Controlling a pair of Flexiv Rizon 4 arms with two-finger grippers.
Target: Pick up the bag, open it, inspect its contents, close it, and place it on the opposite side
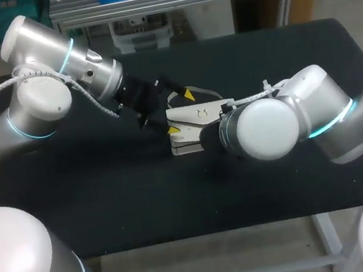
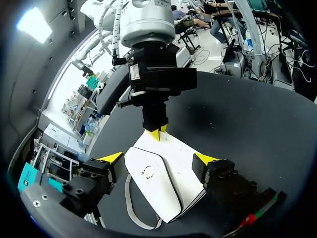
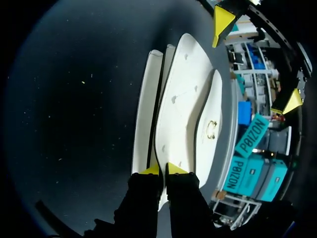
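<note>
While bag (image 1: 195,115) lies on table (image 1: 272,55) | left gripper (image 2: 158,158) fingers apart, straddling it | right gripper (image 3: 159,170) pinched on its edge

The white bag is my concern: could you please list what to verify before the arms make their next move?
1. Right hand pinching the white bag at its edge: ok.
2. Left hand open, one finger on each side of the bag: ok.
3. Left fingers touching the bag: cannot tell.
4. Flap with the clasp unlatched: cannot tell.
5. Grey strap clear of the left fingers: cannot tell; it loops close beside one of them.
6. Bag resting on the table: ok.
</note>
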